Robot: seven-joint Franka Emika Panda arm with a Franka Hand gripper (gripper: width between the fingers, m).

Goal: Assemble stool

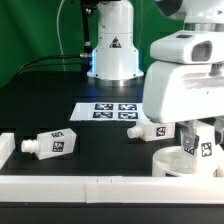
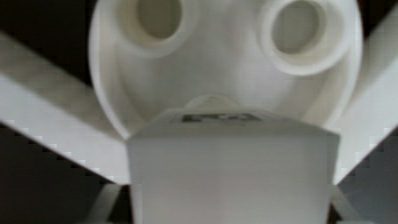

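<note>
The round white seat (image 1: 186, 163) lies on the table at the exterior view's right. In the wrist view the seat (image 2: 214, 60) shows two oval sockets. My gripper (image 1: 201, 140) is shut on a blocky white leg (image 1: 205, 149) with a square tag and holds it upright just over the seat. In the wrist view this leg (image 2: 228, 150) fills the space between the jaws of the gripper (image 2: 228, 196). Whether the leg touches the seat cannot be told. Two more tagged legs lie loose on the table, one (image 1: 52, 145) at the left and one (image 1: 150, 130) beside the arm.
The marker board (image 1: 115, 110) lies flat behind the loose legs. Long white rails (image 1: 100, 186) run along the front edge, with a short piece (image 1: 5, 148) at the left. The robot's base (image 1: 112, 50) stands at the back on the dark table.
</note>
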